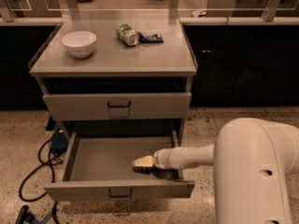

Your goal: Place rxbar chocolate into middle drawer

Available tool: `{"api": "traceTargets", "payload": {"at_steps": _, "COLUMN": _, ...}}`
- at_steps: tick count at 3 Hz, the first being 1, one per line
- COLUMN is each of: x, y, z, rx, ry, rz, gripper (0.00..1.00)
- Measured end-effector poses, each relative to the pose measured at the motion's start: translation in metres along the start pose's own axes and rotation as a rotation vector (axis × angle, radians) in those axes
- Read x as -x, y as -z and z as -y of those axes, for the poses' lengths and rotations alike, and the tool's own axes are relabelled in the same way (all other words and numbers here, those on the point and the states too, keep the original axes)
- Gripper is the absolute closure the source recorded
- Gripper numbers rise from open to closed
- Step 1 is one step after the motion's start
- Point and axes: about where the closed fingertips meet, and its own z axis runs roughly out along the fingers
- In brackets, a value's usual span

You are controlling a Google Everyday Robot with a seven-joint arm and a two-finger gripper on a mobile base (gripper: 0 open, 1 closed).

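Note:
The middle drawer (119, 188), the lowest grey drawer with a dark handle, is pulled open. My gripper (142, 162) reaches in from the right on a white arm and sits low over the drawer floor, near its front right. A dark flat shape (150, 170) lies just beneath the gripper on the drawer floor. It may be the rxbar chocolate, but I cannot tell whether it is that or a shadow. No lettering shows.
The grey drawer above (117, 106) is closed. On the cabinet top stand a white bowl (79, 43), a green can on its side (126, 34) and a dark blue wrapped bar (150, 38). Black cables and a blue box (58, 141) lie on the floor at left.

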Motion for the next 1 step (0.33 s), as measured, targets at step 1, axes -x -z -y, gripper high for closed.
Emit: {"api": "traceTargets", "payload": {"at_steps": 1, "x": 0.0000, "y": 0.0000, "z": 0.0000, "rx": 0.000, "ry": 0.000, "rz": 0.000, "gripper": 0.00}}
